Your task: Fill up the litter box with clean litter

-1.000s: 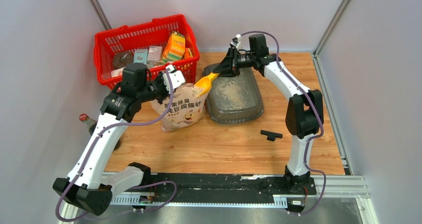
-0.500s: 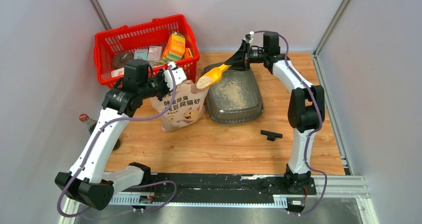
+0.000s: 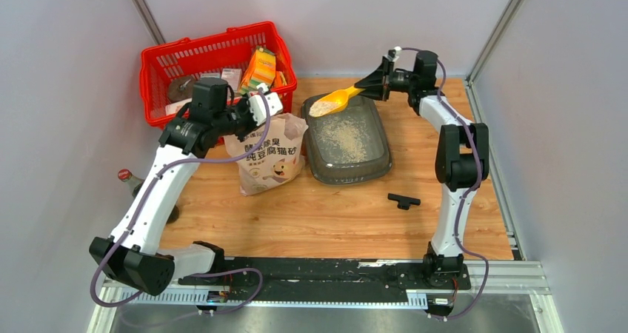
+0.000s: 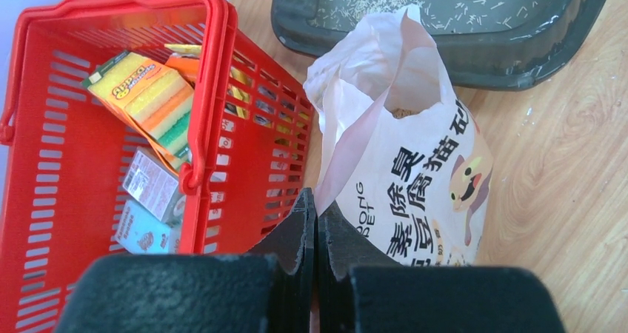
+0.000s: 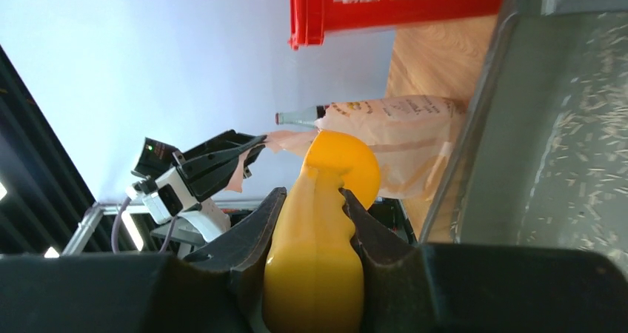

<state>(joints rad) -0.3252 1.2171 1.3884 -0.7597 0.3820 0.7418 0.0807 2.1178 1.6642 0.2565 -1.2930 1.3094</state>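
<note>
The dark grey litter box (image 3: 379,166) lies on the wooden table with a patch of pale litter (image 3: 345,138) on its floor; it also shows in the left wrist view (image 4: 518,59) and the right wrist view (image 5: 533,126). My right gripper (image 3: 376,87) is shut on the handle of a yellow scoop (image 3: 335,100) (image 5: 326,222) whose bowl, full of litter, hangs over the box's far left corner. My left gripper (image 3: 261,105) (image 4: 316,200) is shut on the top edge of the beige cat-printed bag (image 3: 270,159) (image 4: 422,177), holding its mouth open.
A red mesh basket (image 3: 159,59) (image 4: 215,89) with sponges and packets stands behind the bag. A bottle (image 3: 127,177) stands at the left table edge. A small black T-shaped part (image 3: 403,200) lies on the wood in front of the litter box.
My right gripper has drawn the loaded scoop out of the bag and to the right, over the litter box's corner. My left gripper has held the bag's edge roughly in place.
</note>
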